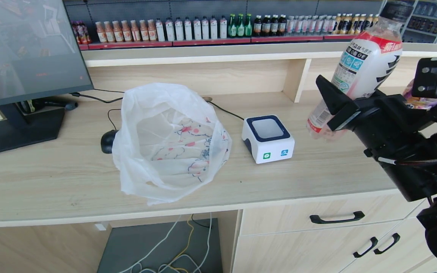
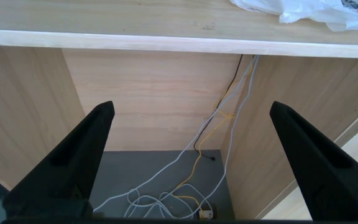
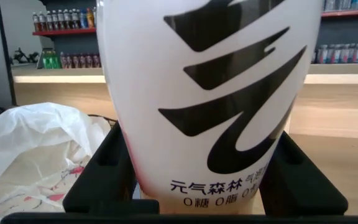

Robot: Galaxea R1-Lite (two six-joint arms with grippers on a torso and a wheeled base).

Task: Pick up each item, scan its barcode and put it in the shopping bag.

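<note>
Wooden desk (image 1: 51,182): shopping bag (image 1: 169,144), scanner (image 1: 268,138) just beside it. Right pincer (image 1: 359,105) pinches bottle (image 1: 362,64) aloft right of scanner; left pincer (image 2: 191,162) spread below desk edge.

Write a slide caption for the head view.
Right gripper holds a tilted drink bottle above the counter, right of the white scanner and the open shopping bag.

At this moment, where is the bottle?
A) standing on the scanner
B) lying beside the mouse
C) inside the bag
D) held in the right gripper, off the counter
D: the right gripper is shut on the bottle, holding it tilted in the air to the right of the scanner, apart from the bag.
</note>
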